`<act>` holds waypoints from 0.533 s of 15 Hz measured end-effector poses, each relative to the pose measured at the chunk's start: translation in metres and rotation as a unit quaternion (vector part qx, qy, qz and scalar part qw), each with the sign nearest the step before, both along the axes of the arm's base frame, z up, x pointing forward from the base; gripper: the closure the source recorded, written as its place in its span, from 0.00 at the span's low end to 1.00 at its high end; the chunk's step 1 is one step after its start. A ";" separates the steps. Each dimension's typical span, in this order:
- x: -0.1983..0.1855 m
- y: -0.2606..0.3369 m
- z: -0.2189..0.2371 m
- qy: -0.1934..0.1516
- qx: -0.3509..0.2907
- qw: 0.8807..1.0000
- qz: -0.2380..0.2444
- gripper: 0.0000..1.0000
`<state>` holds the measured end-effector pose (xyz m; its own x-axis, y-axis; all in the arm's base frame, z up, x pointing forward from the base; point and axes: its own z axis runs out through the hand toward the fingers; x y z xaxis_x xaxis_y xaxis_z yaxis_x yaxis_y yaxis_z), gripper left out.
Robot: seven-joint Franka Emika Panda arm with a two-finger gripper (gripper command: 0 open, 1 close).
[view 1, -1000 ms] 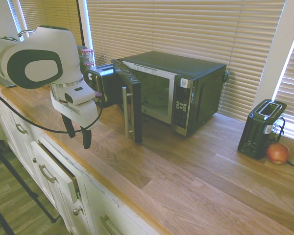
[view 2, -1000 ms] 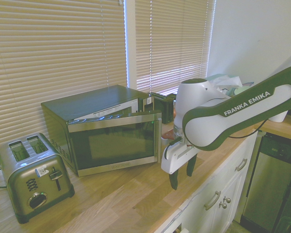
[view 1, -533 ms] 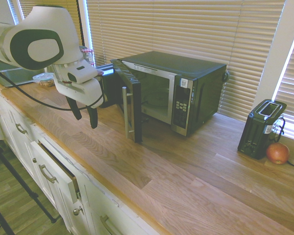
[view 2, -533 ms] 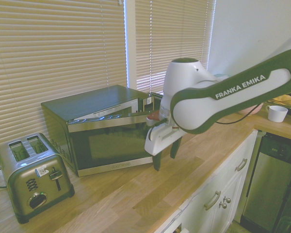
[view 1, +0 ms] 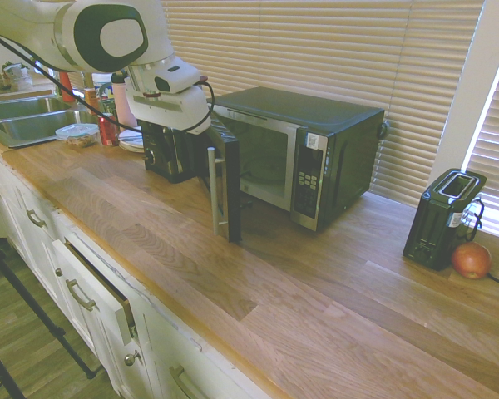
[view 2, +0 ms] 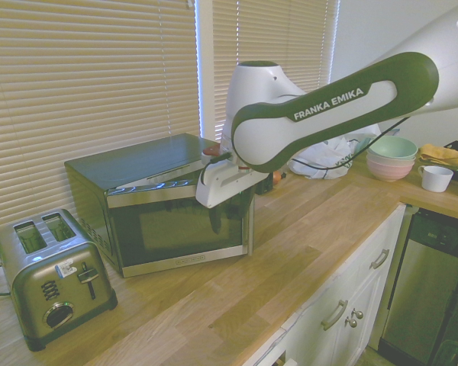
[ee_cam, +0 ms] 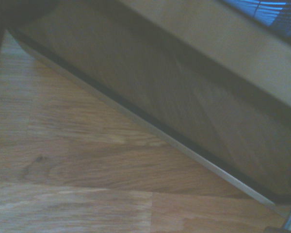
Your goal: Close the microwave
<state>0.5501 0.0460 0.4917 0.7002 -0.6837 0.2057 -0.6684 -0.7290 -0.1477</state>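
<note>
The big black microwave (view 1: pixel 316 141) (view 2: pixel 137 164) stands at the back of the wooden counter, under the blinds. Its dark glass door (view 1: pixel 226 187) (view 2: pixel 172 229) hangs ajar, swung out toward the counter's front, with the silver bar handle (view 1: pixel 212 193) on its free edge. My gripper (view 1: pixel 204 131) (view 2: pixel 229 219) is up against the outer face of the door near its top free corner. The fingers look open and hold nothing; one dark finger (view 2: pixel 214 221) shows against the glass. The wrist view shows the door's lower edge (ee_cam: pixel 150 121) above the countertop (ee_cam: pixel 87 170).
A small black appliance with a knob (view 1: pixel 162 151) sits just left of the door, with bottles and a sink (view 1: pixel 25 125) beyond. A toaster (view 1: pixel 443 218) (view 2: pixel 49 274) and a round fruit (view 1: pixel 471 260) are on the microwave's other side. Bowls (view 2: pixel 393 152) and mugs (view 2: pixel 437 178) stand farther along the counter.
The arm has risen and swung from the counter's front edge up to the door's outer face. The door looks as far open as before.
</note>
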 end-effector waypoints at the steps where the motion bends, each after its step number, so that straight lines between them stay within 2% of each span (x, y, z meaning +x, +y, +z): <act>1: 0.006 0.000 0.003 0.000 -0.001 1.000 -0.001 0.00; 8: 0.075 -0.037 -0.004 0.000 -0.002 0.999 -0.033 0.00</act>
